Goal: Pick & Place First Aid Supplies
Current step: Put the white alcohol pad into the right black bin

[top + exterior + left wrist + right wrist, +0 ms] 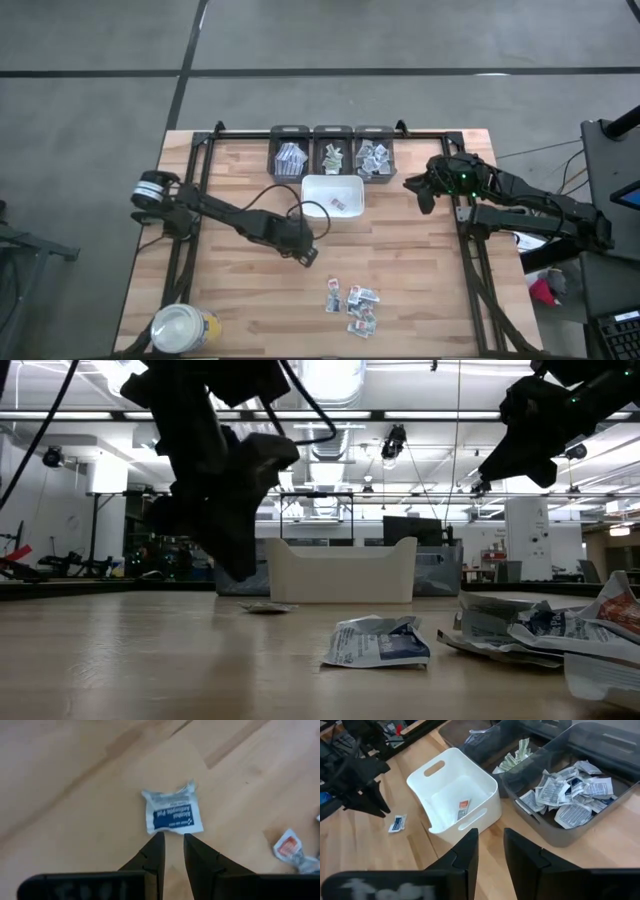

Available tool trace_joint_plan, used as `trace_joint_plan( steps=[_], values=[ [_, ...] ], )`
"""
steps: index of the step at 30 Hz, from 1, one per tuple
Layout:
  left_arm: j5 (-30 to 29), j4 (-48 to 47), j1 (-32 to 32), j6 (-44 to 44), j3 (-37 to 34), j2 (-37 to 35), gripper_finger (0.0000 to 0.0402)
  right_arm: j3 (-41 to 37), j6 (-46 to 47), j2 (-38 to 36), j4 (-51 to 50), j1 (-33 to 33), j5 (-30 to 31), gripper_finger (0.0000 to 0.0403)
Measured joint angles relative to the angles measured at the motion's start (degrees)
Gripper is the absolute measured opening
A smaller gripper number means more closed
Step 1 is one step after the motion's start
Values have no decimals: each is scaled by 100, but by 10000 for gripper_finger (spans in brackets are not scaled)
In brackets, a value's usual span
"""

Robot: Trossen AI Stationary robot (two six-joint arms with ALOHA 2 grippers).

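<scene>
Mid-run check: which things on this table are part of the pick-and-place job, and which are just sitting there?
Job:
- alcohol pad packet below the left gripper
- loose packets
- white tray holding one packet
- three grey bins of packets

Just there:
- yellow jar

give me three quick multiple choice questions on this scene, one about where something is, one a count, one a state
1. Where does the blue-print packet lie?
A. on the bare table just ahead of the left gripper
B. inside the white tray
C. in a grey bin

2. How many grey bins stand in the row behind the white tray?
A. two
B. three
C. five

3. What is between the right gripper's fingers?
A. a packet
B. the tray's rim
C. nothing

Answers:
1 A, the left wrist view shows it on the wood beyond the fingertips.
2 B, the high view shows three side by side.
3 C, the right wrist view shows a bare gap between the fingers, above the table near the tray.
</scene>
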Motion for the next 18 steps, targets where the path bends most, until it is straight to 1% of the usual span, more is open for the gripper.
trace_joint_plan(
  steps=[3, 6, 11, 18],
  values=[
    [233, 71, 32, -520, 0, 91, 64, -12, -7, -1, 39, -2, -2, 82],
    [445, 154, 50, -781, -2, 198, 64, -27, -15, -1, 123, -1, 0, 77],
    [439, 185, 121, -1188, -2, 261, 64, -28, -17, -4, 134, -2, -1, 72],
    [431, 185, 280, -1594, -2, 263, 64, -28, -15, -4, 134, -1, 0, 84]
  ],
)
